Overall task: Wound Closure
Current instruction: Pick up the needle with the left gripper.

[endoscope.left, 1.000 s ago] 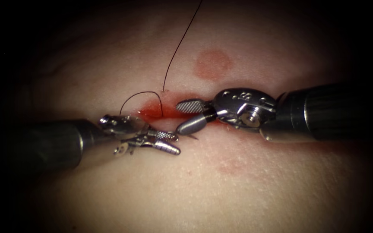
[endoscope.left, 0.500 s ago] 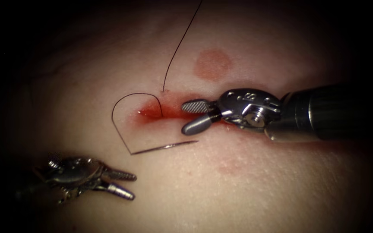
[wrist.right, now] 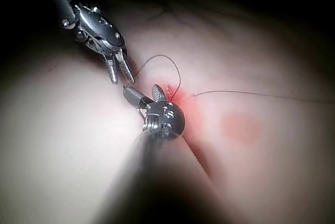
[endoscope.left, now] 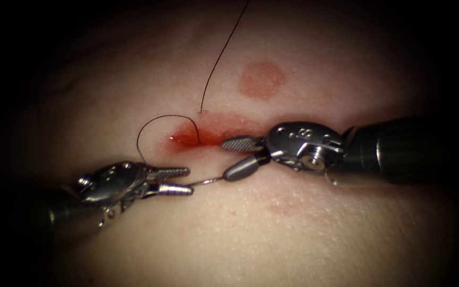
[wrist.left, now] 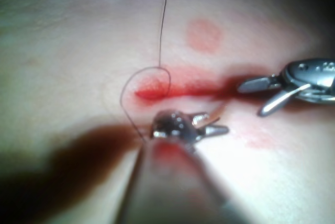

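The curved needle [endoscope.left: 207, 182] lies on the tissue [endoscope.left: 304, 239] just below the left end of the cut [endoscope.left: 213, 139], outside the tissue. My left tool [endoscope.left: 190, 180] has its jaws open around the needle's tail end, the lower jaw lying along it. My right tool [endoscope.left: 224, 159] is open and holds nothing; its lower jaw covers the needle's tip. Dark thread [endoscope.left: 147, 125] loops from the needle's tail into the cut, and another strand [endoscope.left: 220, 58] rises from the upper lip. The left wrist view has the left tool [wrist.left: 217, 123] below the cut [wrist.left: 172, 89].
Red fluid [endoscope.left: 187, 137] pools at the cut's left end. A round reddish mark [endoscope.left: 261, 79] sits above the cut and a fainter one [endoscope.left: 285, 204] below. The right wrist view has the right tool [wrist.right: 140, 90] close to the left tool [wrist.right: 121, 81].
The left tool drew away to the lower left, leaving the needle lying on the tissue, then came back to its tail end. The right tool sank slightly, its lower jaw now over the tip.
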Tool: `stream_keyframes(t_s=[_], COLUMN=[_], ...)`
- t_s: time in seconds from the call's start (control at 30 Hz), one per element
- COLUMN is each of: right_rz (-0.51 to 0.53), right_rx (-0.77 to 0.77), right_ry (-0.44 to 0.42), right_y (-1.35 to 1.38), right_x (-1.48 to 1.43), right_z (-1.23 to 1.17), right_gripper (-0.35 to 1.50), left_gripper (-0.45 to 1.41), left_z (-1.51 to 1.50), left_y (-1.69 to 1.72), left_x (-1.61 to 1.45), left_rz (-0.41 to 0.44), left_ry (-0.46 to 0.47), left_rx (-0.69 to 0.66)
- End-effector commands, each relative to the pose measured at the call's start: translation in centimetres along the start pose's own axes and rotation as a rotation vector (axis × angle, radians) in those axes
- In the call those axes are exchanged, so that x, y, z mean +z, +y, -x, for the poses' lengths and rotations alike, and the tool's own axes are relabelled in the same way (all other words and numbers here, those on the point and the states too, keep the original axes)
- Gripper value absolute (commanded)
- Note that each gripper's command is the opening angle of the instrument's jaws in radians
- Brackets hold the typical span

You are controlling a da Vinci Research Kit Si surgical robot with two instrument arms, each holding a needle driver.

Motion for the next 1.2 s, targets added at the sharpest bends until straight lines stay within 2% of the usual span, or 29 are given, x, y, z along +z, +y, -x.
stream_keyframes(t_s=[0.03,0.2,0.4,0.57,0.67,0.8,1.0,1.2], right_rz=[0.035,0.067,0.090,0.092,0.083,0.075,0.074,0.058], right_rx=[0.006,0.024,0.024,0.025,0.026,0.019,0.019,0.015], right_ry=[-0.007,-0.008,-0.009,-0.008,-0.005,-0.007,-0.010,-0.011], right_y=[0.02,0.01,0.00,-0.01,-0.01,-0.02,-0.02,-0.03], right_x=[-0.09,-0.29,-0.39,-0.36,-0.34,-0.32,-0.31,-0.24], right_z=[0.08,0.11,0.13,0.12,0.10,0.11,0.10,0.11], right_gripper=[0.79,0.79,0.79,0.79,0.79,0.81,0.81,0.81], left_gripper=[0.11,0.02,-0.07,-0.08,-0.08,-0.08,-0.08,-0.07], left_z=[0.11,0.19,0.20,0.47,0.66,0.88,0.86,0.75], left_y=[-0.14,-0.25,-0.27,-0.32,-0.39,-0.50,-0.59,-0.64], left_x=[0.22,0.47,0.56,0.58,0.60,0.60,0.63,0.87], left_rz=[-0.020,-0.008,0.013,0.020,0.010,0.012,-0.001,-0.072], left_ry=[-0.015,-0.057,-0.062,-0.083,-0.155,-0.191,-0.210,-0.319], left_rx=[0.010,0.024,0.028,0.024,0.006,-0.025,-0.035,-0.045])
